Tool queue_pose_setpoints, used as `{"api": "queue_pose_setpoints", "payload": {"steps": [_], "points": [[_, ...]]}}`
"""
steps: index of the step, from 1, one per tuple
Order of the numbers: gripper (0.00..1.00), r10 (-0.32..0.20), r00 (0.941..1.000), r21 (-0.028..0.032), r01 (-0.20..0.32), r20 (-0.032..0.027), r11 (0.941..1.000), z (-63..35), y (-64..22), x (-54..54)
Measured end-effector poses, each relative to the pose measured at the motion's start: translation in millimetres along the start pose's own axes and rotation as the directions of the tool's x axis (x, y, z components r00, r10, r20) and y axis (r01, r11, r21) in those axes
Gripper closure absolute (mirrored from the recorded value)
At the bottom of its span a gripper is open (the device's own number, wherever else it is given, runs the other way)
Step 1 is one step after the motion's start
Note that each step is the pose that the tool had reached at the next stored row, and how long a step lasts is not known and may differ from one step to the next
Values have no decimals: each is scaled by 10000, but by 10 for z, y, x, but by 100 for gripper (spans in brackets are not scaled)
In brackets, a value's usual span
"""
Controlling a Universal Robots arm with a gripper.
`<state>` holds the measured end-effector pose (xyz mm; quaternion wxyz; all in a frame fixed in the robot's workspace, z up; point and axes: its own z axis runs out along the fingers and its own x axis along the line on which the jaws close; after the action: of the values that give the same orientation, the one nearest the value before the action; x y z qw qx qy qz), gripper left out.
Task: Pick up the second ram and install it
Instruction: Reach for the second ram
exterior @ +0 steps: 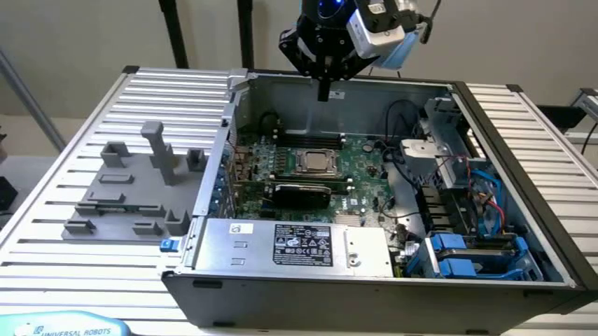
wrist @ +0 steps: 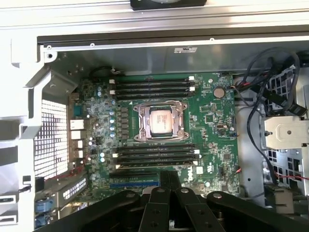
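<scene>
My gripper (exterior: 324, 89) hangs shut over the far rim of the open computer case (exterior: 523, 210), high above the motherboard (exterior: 360, 178). Nothing shows between its fingers. In the wrist view the closed gripper (wrist: 169, 175) points down at the green motherboard (wrist: 212, 125), just beside the black memory slots (wrist: 157, 155) on one side of the CPU socket (wrist: 161, 121). More black slots (wrist: 153, 86) lie on the socket's other side. A thin dark green strip that looks like the second ram (exterior: 120, 207) lies in the grey fixture (exterior: 112, 227) at the exterior view's left, far from the gripper.
The case lies on a ribbed metal table (exterior: 66, 280). A silver power supply (exterior: 290, 246) fills its near side. Cables (exterior: 411, 150) and blue drive bays (exterior: 467, 255) crowd the exterior view's right. Tall grey fixture posts (exterior: 157, 150) stand beside the case.
</scene>
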<state>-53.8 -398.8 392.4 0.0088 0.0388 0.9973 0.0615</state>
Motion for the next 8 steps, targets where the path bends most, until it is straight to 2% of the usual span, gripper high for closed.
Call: {"api": "queue_pose_setpoints", "payload": {"steps": [8], "points": [[89,-1,10000,0,1,1,10000,-8,-31,361]]}}
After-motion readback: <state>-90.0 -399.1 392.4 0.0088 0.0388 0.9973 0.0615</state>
